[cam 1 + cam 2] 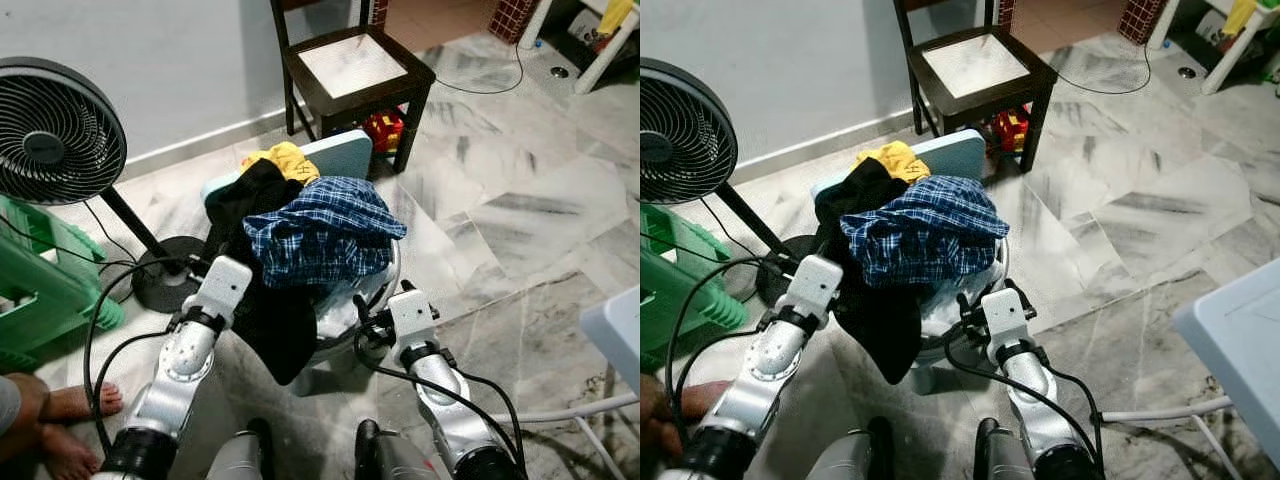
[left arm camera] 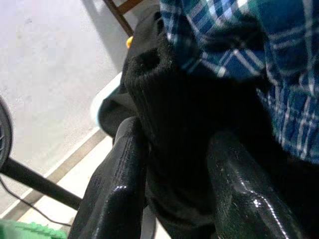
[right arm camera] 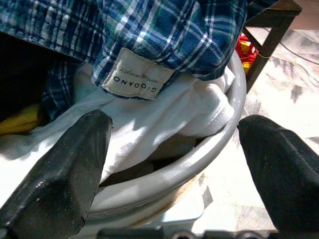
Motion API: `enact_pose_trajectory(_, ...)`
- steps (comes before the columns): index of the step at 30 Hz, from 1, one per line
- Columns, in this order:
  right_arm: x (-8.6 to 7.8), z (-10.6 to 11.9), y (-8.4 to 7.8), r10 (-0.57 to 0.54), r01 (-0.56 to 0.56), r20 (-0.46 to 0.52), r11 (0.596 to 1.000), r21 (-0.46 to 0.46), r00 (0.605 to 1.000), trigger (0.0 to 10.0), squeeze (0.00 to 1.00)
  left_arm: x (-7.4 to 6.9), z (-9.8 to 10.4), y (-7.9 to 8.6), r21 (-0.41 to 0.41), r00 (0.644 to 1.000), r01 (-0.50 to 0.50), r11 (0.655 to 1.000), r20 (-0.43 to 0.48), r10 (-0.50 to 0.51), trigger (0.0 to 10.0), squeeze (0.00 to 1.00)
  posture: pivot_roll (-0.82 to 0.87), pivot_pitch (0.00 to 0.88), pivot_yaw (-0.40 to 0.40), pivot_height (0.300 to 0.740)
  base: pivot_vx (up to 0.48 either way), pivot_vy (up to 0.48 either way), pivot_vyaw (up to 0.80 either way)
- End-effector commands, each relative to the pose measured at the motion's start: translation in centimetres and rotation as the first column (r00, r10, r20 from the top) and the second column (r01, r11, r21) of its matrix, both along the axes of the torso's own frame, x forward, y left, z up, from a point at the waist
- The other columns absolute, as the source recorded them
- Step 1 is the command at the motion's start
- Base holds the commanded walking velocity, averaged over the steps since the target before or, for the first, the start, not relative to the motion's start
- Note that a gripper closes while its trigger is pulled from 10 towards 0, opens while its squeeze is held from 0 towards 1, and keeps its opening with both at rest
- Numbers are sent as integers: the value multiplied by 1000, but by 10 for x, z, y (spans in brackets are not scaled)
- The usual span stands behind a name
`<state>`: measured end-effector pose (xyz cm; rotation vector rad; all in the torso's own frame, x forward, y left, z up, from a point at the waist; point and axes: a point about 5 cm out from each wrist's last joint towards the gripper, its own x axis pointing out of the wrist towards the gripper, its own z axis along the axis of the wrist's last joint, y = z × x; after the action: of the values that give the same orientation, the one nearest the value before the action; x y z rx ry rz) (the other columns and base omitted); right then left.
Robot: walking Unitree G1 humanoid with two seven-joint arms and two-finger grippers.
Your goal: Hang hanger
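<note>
- Left gripper had its two black fingers open at a black knit garment that hung over the side of the round grey laundry basket.
- Right gripper sat with fingers wide apart, right at the basket rim, just under a blue plaid shirt and a white cloth.
- Couldn't spot any hanger, honestly.
- Dark wooden chair stood behind the basket.
</note>
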<state>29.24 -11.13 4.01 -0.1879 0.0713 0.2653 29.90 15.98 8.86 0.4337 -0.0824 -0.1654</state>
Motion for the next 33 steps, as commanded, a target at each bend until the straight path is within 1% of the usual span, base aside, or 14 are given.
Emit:
enact_pose_trajectory(1, -5, -7, -1, 7, -7, -28, 1000, -6, 1000, 10000, 0, -4, -2, 3, 3, 1000, -23, 1000, -17, 23, 10000, 357, 33, 254, -5, 740, 0, 0, 0)
enact_pose_trajectory(2, -5, -7, 0, 9, -9, -28, 1000, -6, 1000, 10000, 0, -5, -3, 3, 1, 999, -29, 1000, -27, 29, 10000, 16, 33, 254, -5, 740, 0, 0, 0)
enact_pose_trajectory(3, -5, -7, 0, 10, -11, -28, 1000, -7, 1000, 10000, 0, -6, -4, 3, 1, 999, -33, 999, -37, 33, 10000, 0, 37, 252, -7, 740, 0, 0, 0)
enact_pose_trajectory(6, -3, -6, 1, 15, -15, -27, 1000, -8, 1000, 10000, 0, -7, -4, 3, -4, 998, -44, 999, -53, 44, 10000, 0, 38, 250, -7, 740, 0, 0, 0)
enact_pose_trajectory(15, -3, -6, 1, 8, -8, -28, 1000, -6, 1000, 10000, 0, -4, 0, 3, -6, 997, -51, 999, -59, 51, 10000, 0, 36, 252, -1, 740, 0, 0, 0)
enact_pose_trajectory(19, -5, -8, 3, 4, -5, -32, 1000, -2, 999, 10000, 0, 3, 5, 3, -8, 997, -59, 998, -54, 58, 10000, 0, 31, 251, 8, 740, 0, 0, 0)
enact_pose_trajectory(25, -4, -7, 2, -3, 3, -31, 1000, 0, 1000, 10000, 0, 9, 10, 2, -11, 997, -62, 998, -45, 61, 10000, 0, 27, 247, 13, 740, 0, 0, 0)
enact_pose_trajectory(26, -3, -7, 1, -5, 5, -29, 1000, 0, 1000, 10000, 0, 10, 10, 2, -19, 997, -64, 998, -42, 63, 10000, 204, 26, 245, 14, 740, 0, 0, 0)
enact_pose_trajectory(27, -3, -7, 1, -5, 5, -29, 1000, 0, 1000, 10000, 0, 10, 10, 2, -19, 997, -64, 998, -42, 63, 10000, 204, 26, 245, 14, 740, 0, 0, 0)
enact_pose_trajectory(29, -3, -7, 1, -8, 8, -27, 1000, 1, 1000, 10000, 0, 11, 11, 3, -26, 997, -65, 998, -42, 64, 10000, 1000, 25, 243, 15, 740, 0, 0, 0)
enact_pose_trajectory(33, -3, -7, 1, -11, 11, -27, 1000, 0, 1000, 10000, 0, 12, 9, 2, -23, 997, -62, 998, -53, 61, 10000, 1000, 24, 243, 16, 740, 0, 0, 0)
